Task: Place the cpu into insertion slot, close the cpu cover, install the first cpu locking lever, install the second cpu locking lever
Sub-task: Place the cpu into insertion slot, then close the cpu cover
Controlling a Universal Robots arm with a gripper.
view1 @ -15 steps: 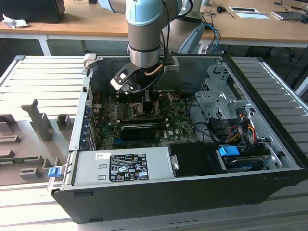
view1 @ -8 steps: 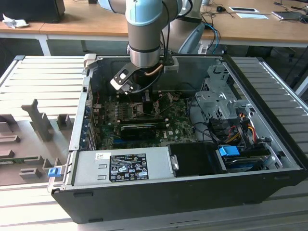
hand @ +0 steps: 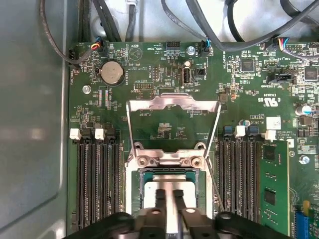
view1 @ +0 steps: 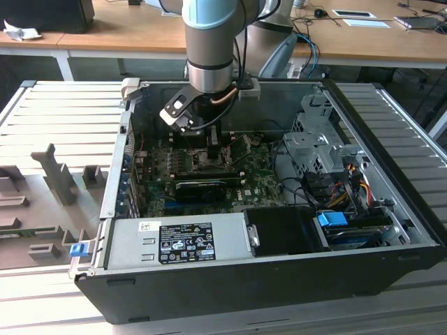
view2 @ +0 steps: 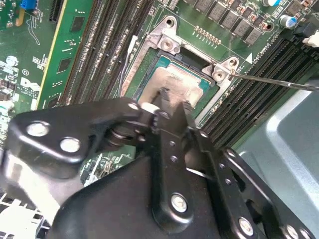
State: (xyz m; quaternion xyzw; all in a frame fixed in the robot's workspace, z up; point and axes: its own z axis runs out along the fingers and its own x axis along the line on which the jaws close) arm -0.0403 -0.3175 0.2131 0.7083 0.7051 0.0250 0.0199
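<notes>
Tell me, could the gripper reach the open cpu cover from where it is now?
Probably yes. The gripper hangs over the seated cpu, and the cpu cover is swung open right beside it, with nothing visible between them.

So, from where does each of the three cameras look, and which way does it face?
Exterior view: off the arm, higher than the open computer case, looking down into it; the arm and hand show.
First wrist view: on the arm, facing straight down at the motherboard; the hand shows.
Second wrist view: on the arm, looking slantwise past the hand at the motherboard.
Both wrist views share the cpu under the hand.
</notes>
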